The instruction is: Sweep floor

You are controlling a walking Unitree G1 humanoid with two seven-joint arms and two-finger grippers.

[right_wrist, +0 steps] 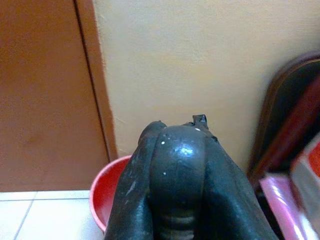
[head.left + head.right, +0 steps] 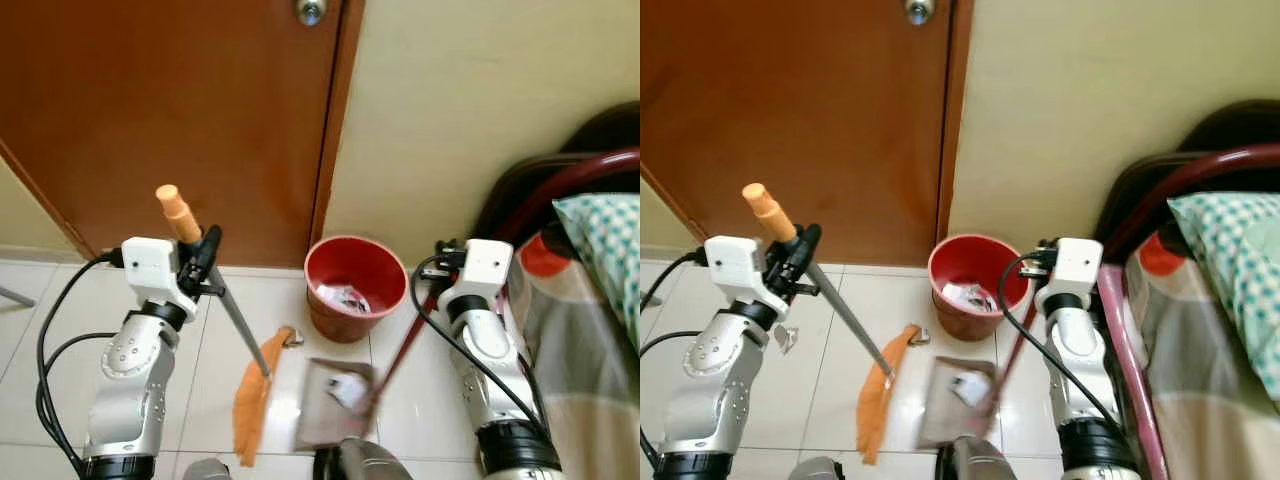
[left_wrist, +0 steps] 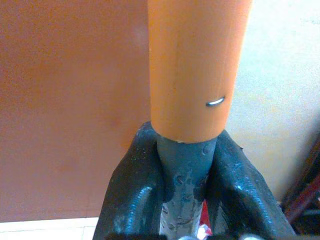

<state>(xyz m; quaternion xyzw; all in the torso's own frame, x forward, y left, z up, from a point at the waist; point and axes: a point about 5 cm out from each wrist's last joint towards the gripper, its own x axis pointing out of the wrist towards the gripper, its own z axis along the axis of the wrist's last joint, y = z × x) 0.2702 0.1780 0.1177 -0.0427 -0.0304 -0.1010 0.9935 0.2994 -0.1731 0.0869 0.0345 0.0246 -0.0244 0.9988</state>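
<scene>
Orange-handled broom (image 2: 235,318) clamped in left gripper (image 2: 205,262); right gripper (image 2: 440,262) grasps dustpan (image 2: 335,400) beside bin (image 2: 355,285).

My head pair looks forward and down at the pale tiled floor (image 2: 290,300), both eyes sharing the round red plastic bin (image 2: 355,285) and brown wooden door (image 2: 800,110). My left wrist camera sits tight against the orange plastic broom handle (image 3: 197,65), facing that door. My right wrist camera faces the cream wall (image 1: 200,55) and bin rim

Slanted orange-bristled broom (image 2: 235,318) beside dustpan (image 2: 335,400)
</scene>
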